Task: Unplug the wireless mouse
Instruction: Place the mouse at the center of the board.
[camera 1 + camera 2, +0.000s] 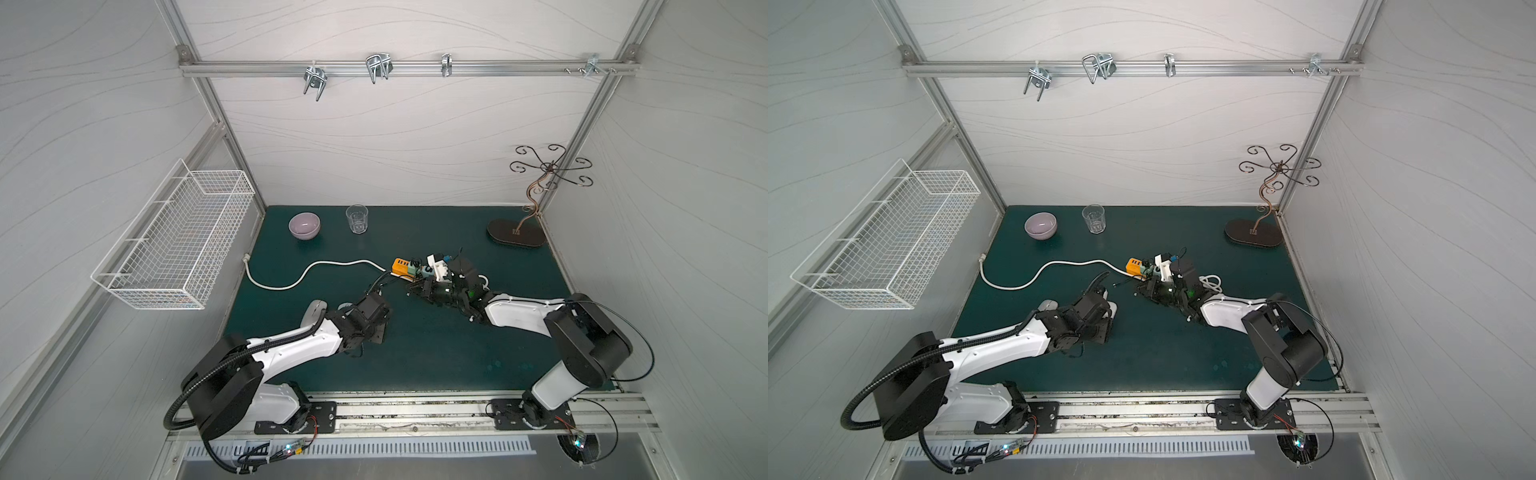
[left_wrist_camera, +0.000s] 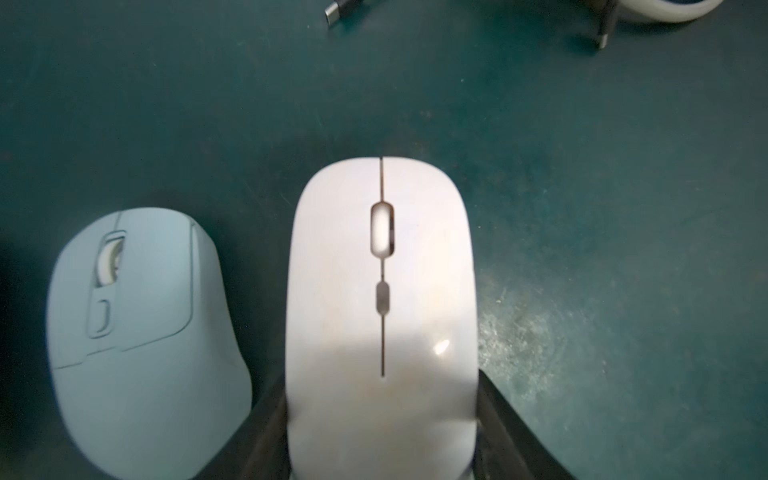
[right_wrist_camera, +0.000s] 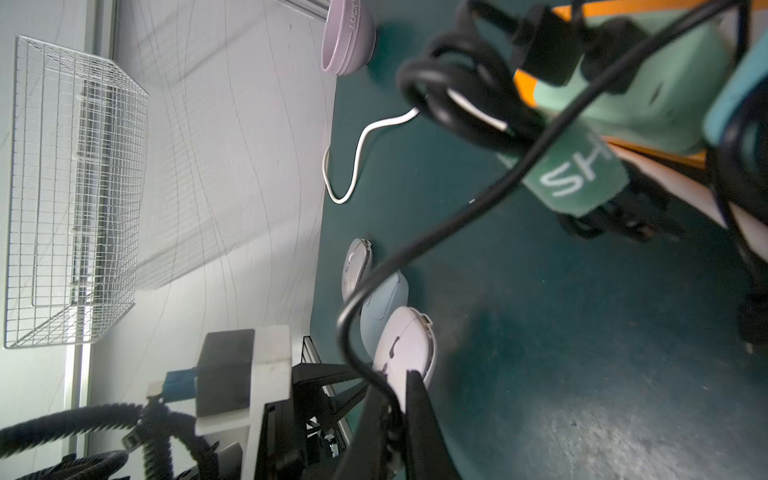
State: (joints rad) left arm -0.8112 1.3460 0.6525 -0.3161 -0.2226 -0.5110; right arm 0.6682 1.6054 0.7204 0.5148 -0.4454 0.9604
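White mouse (image 2: 382,311): on mat (image 2: 582,208) beside blue mouse (image 2: 141,332), left gripper (image 2: 382,409) pinching its rear; right gripper (image 3: 395,411) clamped on black cable (image 3: 415,244). Pull hard and you could drag the power strip (image 1: 403,266).

The white mouse (image 2: 380,291) sits flat on the green mat (image 2: 582,208): slim, glossy and oval, with a seam down the middle, a scroll wheel and a small grey button behind it. Its rear sides are pinched by the left gripper (image 2: 380,399), nose pointing away. Ahead of that nose and apart from it, a loose USB-C plug (image 2: 338,9) rests on the mat. The black cable (image 3: 457,216) loops through the air, a stretch of it clamped in the right gripper (image 3: 390,386).
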